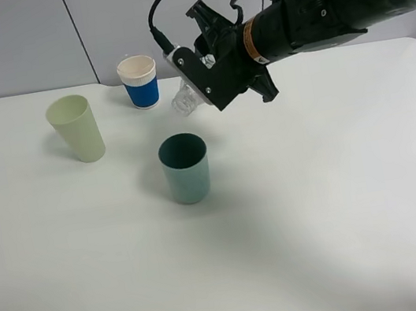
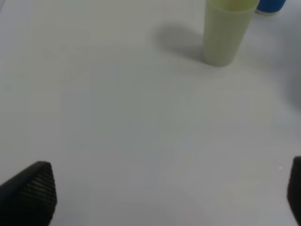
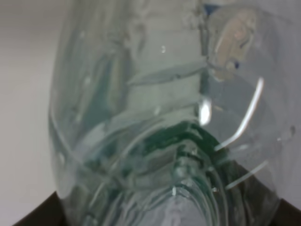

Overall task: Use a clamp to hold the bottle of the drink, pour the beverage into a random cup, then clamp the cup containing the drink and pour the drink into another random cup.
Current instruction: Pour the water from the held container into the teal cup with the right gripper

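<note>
Right gripper clamped the tilted bottle, first pour in hand; next, its mouth likely needed centring over the teal cup; left gripper wide

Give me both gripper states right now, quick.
Left gripper: open, holding nothing.
Right gripper: closed on the bottle.
</note>
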Robot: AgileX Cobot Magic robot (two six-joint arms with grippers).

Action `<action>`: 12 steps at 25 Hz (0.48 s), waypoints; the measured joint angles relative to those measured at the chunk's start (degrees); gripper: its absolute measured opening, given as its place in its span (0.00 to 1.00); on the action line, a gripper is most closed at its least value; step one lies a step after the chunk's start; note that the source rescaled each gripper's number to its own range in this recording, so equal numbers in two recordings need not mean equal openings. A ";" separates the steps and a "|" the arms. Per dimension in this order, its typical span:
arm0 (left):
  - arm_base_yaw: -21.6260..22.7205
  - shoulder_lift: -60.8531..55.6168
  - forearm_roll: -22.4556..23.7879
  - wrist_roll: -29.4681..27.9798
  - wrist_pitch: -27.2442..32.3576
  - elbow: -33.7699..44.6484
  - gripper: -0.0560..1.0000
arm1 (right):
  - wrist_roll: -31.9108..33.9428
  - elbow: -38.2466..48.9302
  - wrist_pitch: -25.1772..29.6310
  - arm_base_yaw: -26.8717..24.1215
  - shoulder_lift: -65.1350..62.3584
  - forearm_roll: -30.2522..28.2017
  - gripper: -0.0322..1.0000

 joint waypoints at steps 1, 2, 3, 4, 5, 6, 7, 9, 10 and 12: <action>0.00 0.00 0.00 0.00 0.00 0.00 1.00 | 0.00 0.00 0.67 0.49 0.04 -0.88 0.04; 0.00 0.00 0.00 0.00 0.00 0.00 1.00 | 0.00 0.00 1.45 1.02 0.22 -1.52 0.04; 0.00 0.00 0.00 0.00 0.00 0.00 1.00 | 0.00 -0.07 2.29 1.53 0.42 -2.30 0.04; 0.00 0.00 0.00 0.00 0.00 0.00 1.00 | 0.00 -0.11 3.11 1.91 0.62 -2.66 0.04; 0.00 0.00 0.00 0.00 0.00 0.00 1.00 | 0.00 -0.11 3.76 2.26 0.91 -2.93 0.04; 0.00 0.00 0.00 0.00 0.00 0.00 1.00 | 0.00 -0.11 4.51 2.58 1.05 -3.04 0.04; 0.00 0.00 0.00 0.00 0.00 0.00 1.00 | -0.01 -0.11 5.19 2.93 1.16 -3.09 0.04; 0.00 0.00 0.00 0.00 0.00 0.00 1.00 | -0.01 -0.11 6.09 3.59 1.16 -3.27 0.04; 0.00 0.00 0.00 0.00 0.00 0.00 1.00 | -0.01 -0.11 6.51 3.99 1.16 -3.49 0.04; 0.00 0.00 0.00 0.00 0.00 0.00 1.00 | -0.01 -0.17 6.72 4.53 1.16 -3.49 0.04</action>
